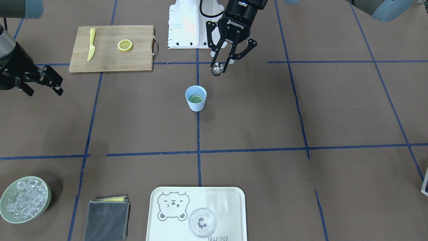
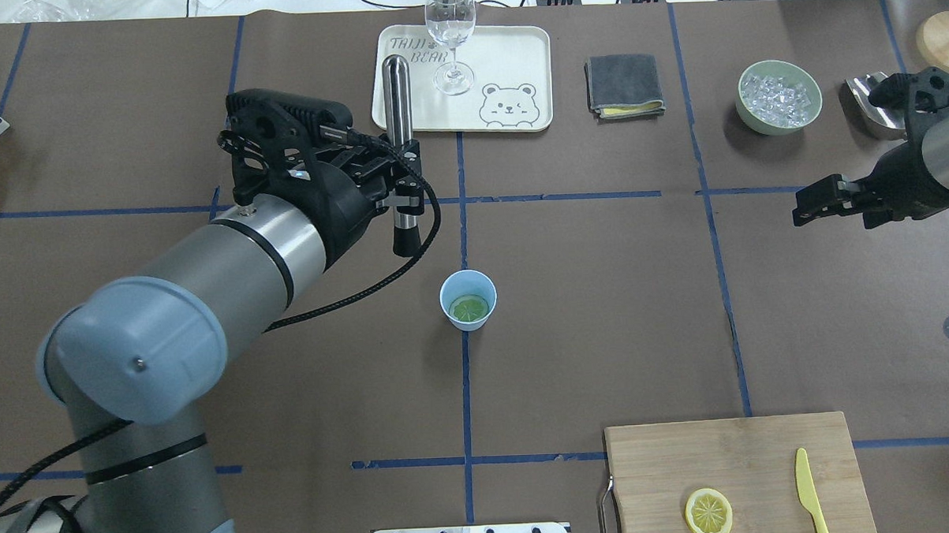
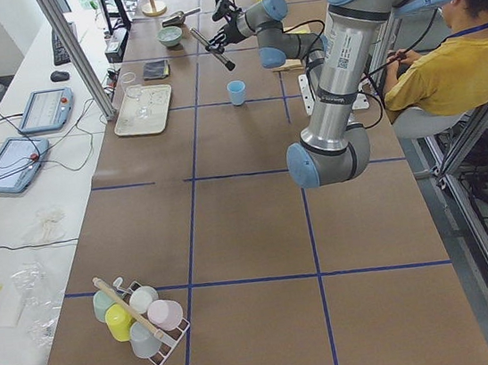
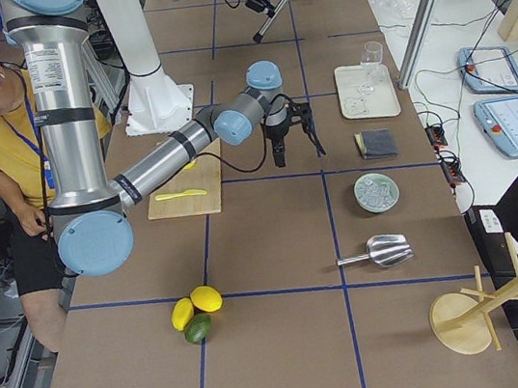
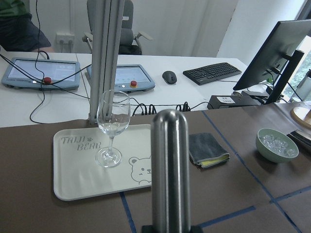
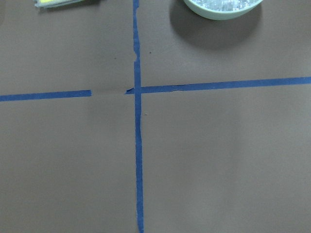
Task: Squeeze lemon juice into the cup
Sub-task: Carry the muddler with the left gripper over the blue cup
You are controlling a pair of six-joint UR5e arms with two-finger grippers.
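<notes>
While the left gripper (image 2: 404, 210) is clamping tight on a shiny metal stick (image 2: 397, 96), the job is looking only half done, I think. The stick is smooth and round like a tube. It has one rounded shiny end and one dark end, and the dark end is the one nearer the cup. It is hanging in the air to the left of the cup, not over it and not touching it.

In the middle, the cup (image 2: 469, 323) is standing upright on the brown table (image 2: 603, 333). It is smooth light-blue plastic, wide at the top and thinner at the bottom. The lemon (image 2: 470, 308) is lying flat inside it, a thin round slice with pale lines like wheel spokes. So the slice is in, and pressing it for juice looks like the part left to do.

Behind the cup, a clear glass (image 2: 450, 31) is standing on a pale tray (image 2: 531, 75) with a bear drawing. Further right, a soft grey cloth (image 2: 623, 80) and a green bowl (image 2: 753, 119) of lumpy ice are sitting. Far right, the right gripper (image 2: 831, 200) is hanging with its fingers spread, holding nothing. Low down, a second slice (image 2: 708, 513) and a yellow knife (image 2: 810, 495) are lying on a wooden board (image 2: 734, 462).
</notes>
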